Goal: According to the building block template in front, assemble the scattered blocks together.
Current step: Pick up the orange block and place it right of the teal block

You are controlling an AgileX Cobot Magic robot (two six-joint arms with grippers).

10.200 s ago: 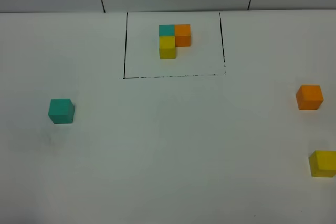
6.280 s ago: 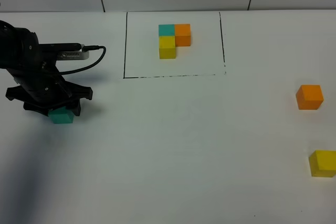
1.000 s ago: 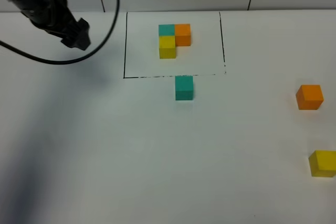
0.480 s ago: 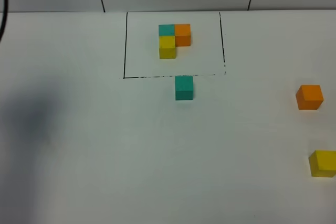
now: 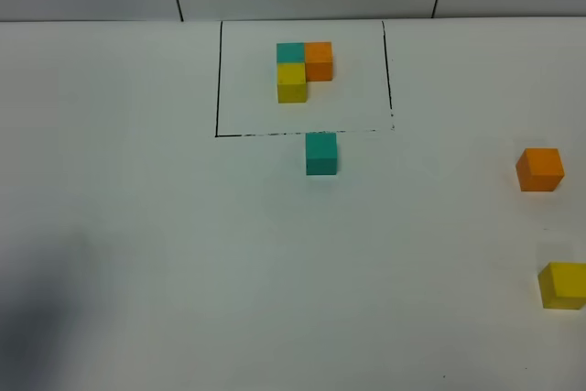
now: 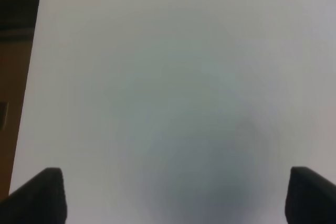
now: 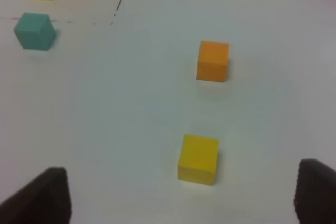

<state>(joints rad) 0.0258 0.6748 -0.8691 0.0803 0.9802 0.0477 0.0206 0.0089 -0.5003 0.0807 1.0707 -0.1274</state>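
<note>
End effectors are out of the high view. There the teal cube (image 5: 320,153) sits just outside the black-framed template (image 5: 302,69), and the orange cube (image 5: 539,169) and yellow cube (image 5: 562,284) lie far right, the yellow one clipped by the edge.

Left wrist view: the left end effector (image 6: 174,195) gapes empty over the bench (image 6: 157,77), with only its tips visible.

Right wrist view: the right end effector (image 7: 179,195) gapes empty, and the yellow cube lies apart ahead of it.
</note>
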